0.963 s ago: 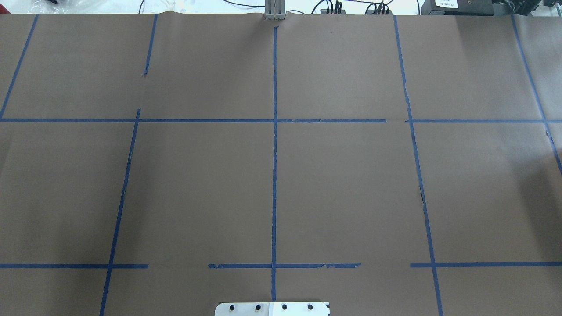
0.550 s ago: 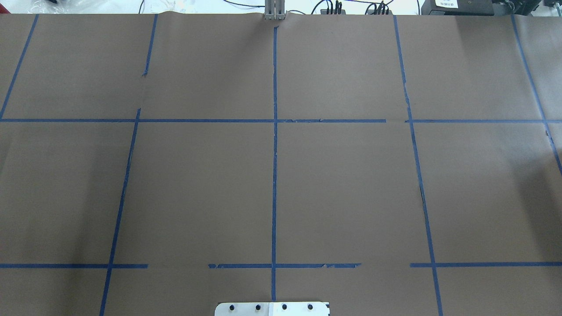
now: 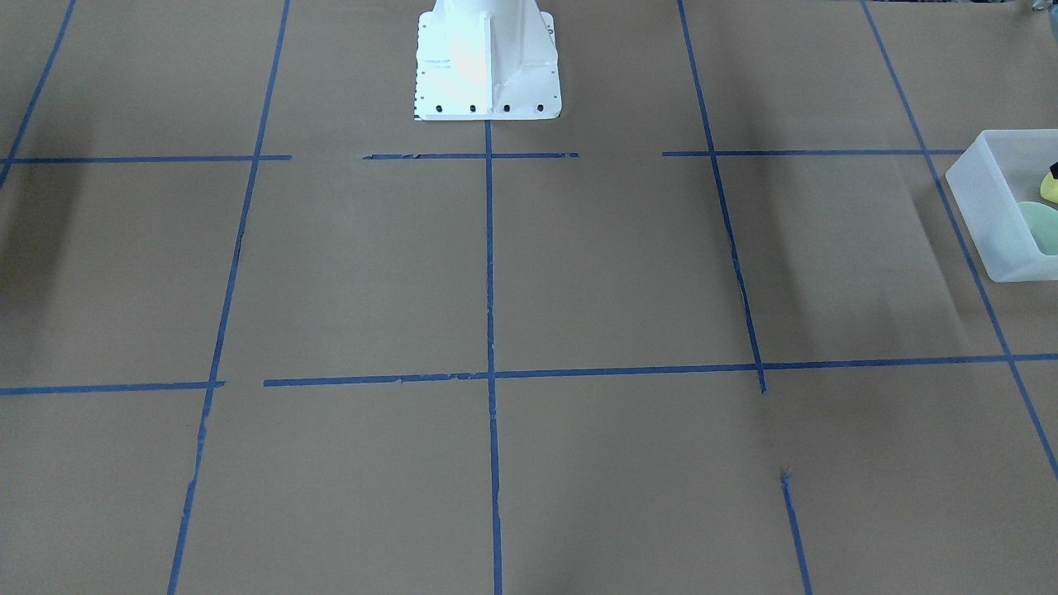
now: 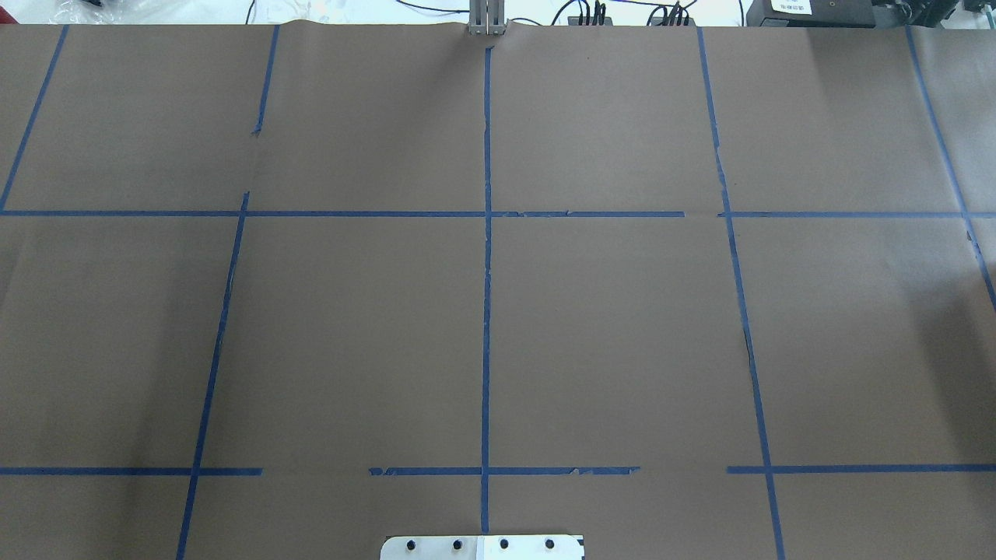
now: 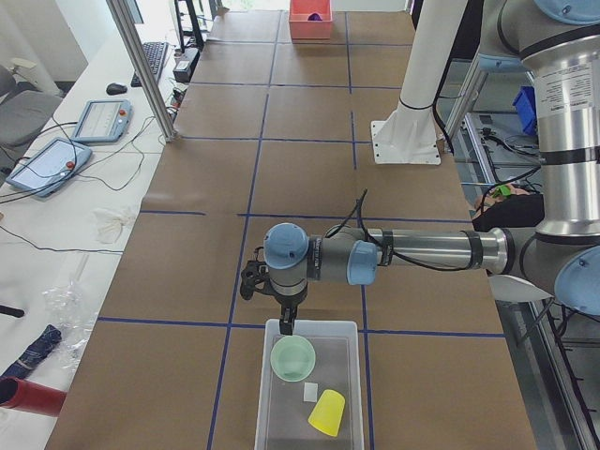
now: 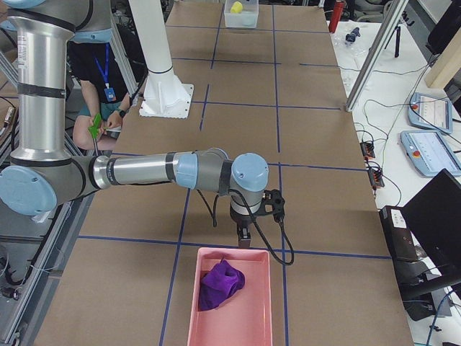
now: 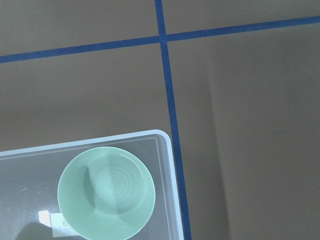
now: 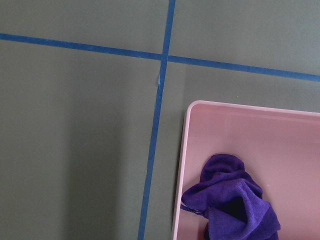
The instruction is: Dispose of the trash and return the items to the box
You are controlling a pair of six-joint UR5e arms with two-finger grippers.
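Box (image 5: 343, 367), translucent white, at the table's left end: holds the yellow cup (image 5: 327, 413), tipped, and the mint bowl (image 5: 292, 357), upright, the two apart. Left gripper (image 5: 285, 326) hangs over the box rim by the bowl; opening cannot be told. Far end: pink bin (image 6: 259, 306) with purple cloth (image 6: 222, 283); right gripper (image 6: 243, 238) above its rim, opening likewise unclear.

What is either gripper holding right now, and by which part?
Nothing visible: the bowl and cup lie in the box, the purple cloth in the pink bin. Jaw states cannot be told.
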